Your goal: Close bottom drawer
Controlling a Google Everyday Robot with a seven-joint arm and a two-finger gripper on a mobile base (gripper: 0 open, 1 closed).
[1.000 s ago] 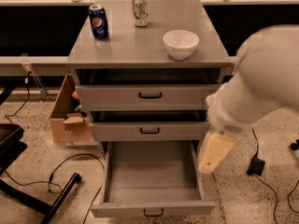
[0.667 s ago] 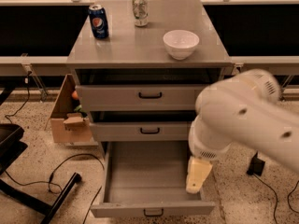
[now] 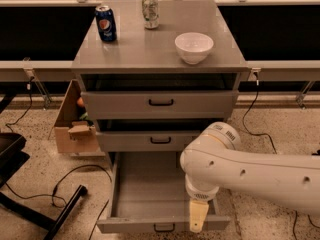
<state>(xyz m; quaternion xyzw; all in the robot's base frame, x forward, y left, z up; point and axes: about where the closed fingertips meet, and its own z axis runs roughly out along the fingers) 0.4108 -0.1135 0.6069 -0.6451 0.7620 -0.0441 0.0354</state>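
Note:
The bottom drawer (image 3: 145,191) of the grey cabinet is pulled far out, showing its plain grey tray. Its slim front (image 3: 130,226) with a small black handle (image 3: 164,228) is at the bottom of the view. My gripper (image 3: 198,216) hangs from the white arm (image 3: 250,171) that reaches in from the right. It points down over the right end of the drawer front, just right of the handle. The middle drawer (image 3: 155,140) and top drawer (image 3: 159,104) above stand slightly out.
On the cabinet top (image 3: 150,46) stand a blue soda can (image 3: 106,23), a silver can (image 3: 149,11) and a white bowl (image 3: 194,47). A cardboard box (image 3: 74,129) sits left of the cabinet. Black cables (image 3: 70,181) and a black chair base (image 3: 35,209) lie on the floor at left.
My arm has swung left and down, carrying the gripper from beside the drawer's right side to over its front edge near the handle. The drawer has not moved.

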